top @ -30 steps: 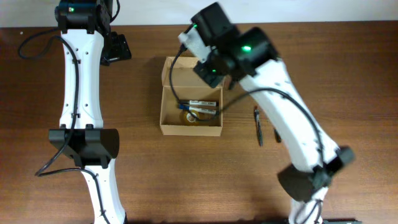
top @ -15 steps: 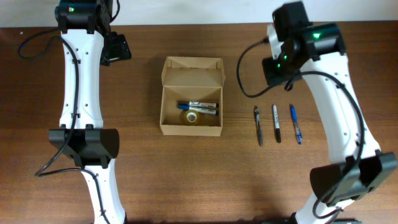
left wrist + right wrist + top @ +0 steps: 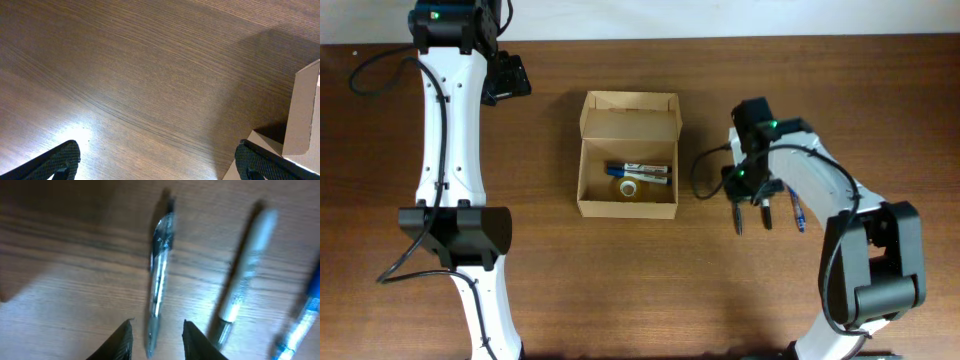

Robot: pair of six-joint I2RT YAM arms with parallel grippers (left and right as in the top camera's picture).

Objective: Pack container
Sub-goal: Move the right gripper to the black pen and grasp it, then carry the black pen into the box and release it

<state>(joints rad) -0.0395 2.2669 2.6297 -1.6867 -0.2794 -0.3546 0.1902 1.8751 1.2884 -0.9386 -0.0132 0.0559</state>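
Partly packed, by the look of it. At mid-tabletop [image 3: 620, 290], the container [image 3: 590, 190], its flap lid [image 3: 630, 115] up and back, with two markers [image 3: 642, 172] and a roll of tape [image 3: 629, 187] inside. Outside it, to the right and well apart, side by side on the tabletop: a clear pen [image 3: 159, 275], a grey marker [image 3: 245, 275] and a blue pen [image 3: 300, 322]. Low over that row, the right gripper [image 3: 157, 340], jaws open and straddling the clear pen's lower end, nothing clamped yet. Up at the far edge, left of the container and apart from it, the left gripper [image 3: 160, 167], jaws spread wide and empty. Left to do, judging from this: bring in the three loose items, then fold the flap lid shut.
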